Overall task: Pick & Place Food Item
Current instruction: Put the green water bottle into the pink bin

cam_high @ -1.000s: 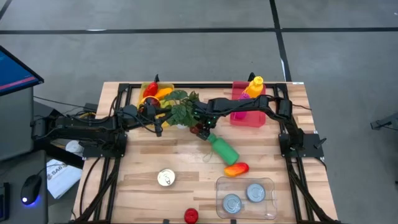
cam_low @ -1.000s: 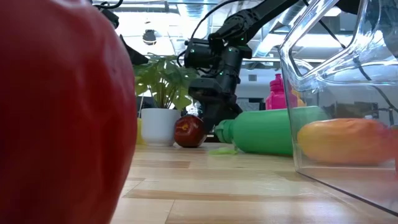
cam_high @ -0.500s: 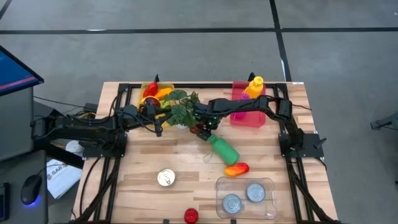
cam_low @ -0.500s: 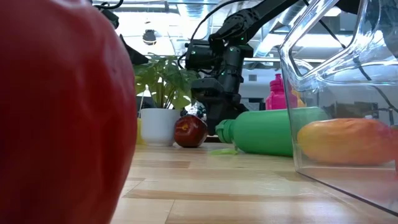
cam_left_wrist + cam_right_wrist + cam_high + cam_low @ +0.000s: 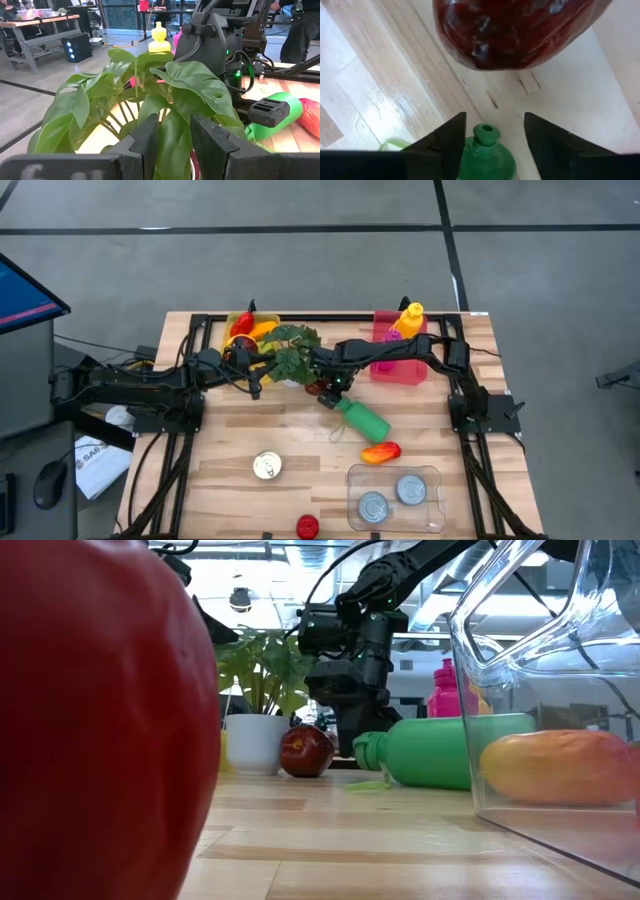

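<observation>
A dark red apple point(image 5: 316, 388) point(image 5: 305, 752) rests on the table beside the white pot of a leafy plant point(image 5: 285, 352). A green bottle point(image 5: 361, 418) point(image 5: 450, 750) lies on its side, neck toward the apple. An orange-red mango point(image 5: 380, 451) lies nearer. My right gripper point(image 5: 334, 386) point(image 5: 494, 118) is open and low over the table. Its fingers stand on either side of the bottle's neck point(image 5: 485, 134), with the apple point(image 5: 515, 30) just ahead. My left gripper point(image 5: 251, 370) point(image 5: 175, 131) is open by a narrow gap, close against the plant's leaves point(image 5: 175, 90). My right gripper straddles the green bottle's neck point(image 5: 485, 134) from above, slanting down, one finger point(image 5: 445, 142) on each side. Whether a finger touches the neck, I cannot tell. The bottle lies flat on the table.
A yellow tray with red and orange produce point(image 5: 245, 330) sits at the far left. A pink bin with a yellow bottle point(image 5: 400, 345) stands far right. A tin can point(image 5: 266, 466), a clear tub holding two cans point(image 5: 395, 495) and a red fruit point(image 5: 307, 526) lie near.
My right gripper has shifted a little toward the table's near edge, staying low. The green bottle's neck end has slid toward the table's right by a small amount, away from the apple. The apple has stayed put.
</observation>
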`<state>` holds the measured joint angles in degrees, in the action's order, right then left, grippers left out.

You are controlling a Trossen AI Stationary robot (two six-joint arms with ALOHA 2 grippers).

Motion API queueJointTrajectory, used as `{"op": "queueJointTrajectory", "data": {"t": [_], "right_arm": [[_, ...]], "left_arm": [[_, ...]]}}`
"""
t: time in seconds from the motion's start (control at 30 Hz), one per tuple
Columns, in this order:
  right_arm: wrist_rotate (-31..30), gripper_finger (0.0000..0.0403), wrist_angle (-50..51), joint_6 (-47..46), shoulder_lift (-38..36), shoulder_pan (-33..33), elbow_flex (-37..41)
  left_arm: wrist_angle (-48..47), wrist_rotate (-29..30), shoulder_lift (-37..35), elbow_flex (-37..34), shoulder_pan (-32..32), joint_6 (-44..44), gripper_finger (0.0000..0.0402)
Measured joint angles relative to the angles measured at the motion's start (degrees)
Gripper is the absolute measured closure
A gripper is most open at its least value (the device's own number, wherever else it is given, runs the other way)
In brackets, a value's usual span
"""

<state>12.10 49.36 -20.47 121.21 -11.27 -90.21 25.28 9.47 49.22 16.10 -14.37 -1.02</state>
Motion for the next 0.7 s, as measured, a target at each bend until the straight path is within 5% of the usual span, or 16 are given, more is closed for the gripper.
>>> {"op": "queueJointTrajectory", "data": {"t": [0.37, 0.7], "right_arm": [[0.0, 0.0312, 0.2, 0.0, 0.0, -0.1, 0.0], [-0.1, 0.0357, 1.6, 0.8, -0.4, -0.3, 0.0]], "left_arm": [[0.0, 0.0, 0.0, 0.0, 0.0, 0.0, 0.0298], [0.0, -0.1, 0.0, 0.0, 0.0, 0.0, 0.0298]]}}
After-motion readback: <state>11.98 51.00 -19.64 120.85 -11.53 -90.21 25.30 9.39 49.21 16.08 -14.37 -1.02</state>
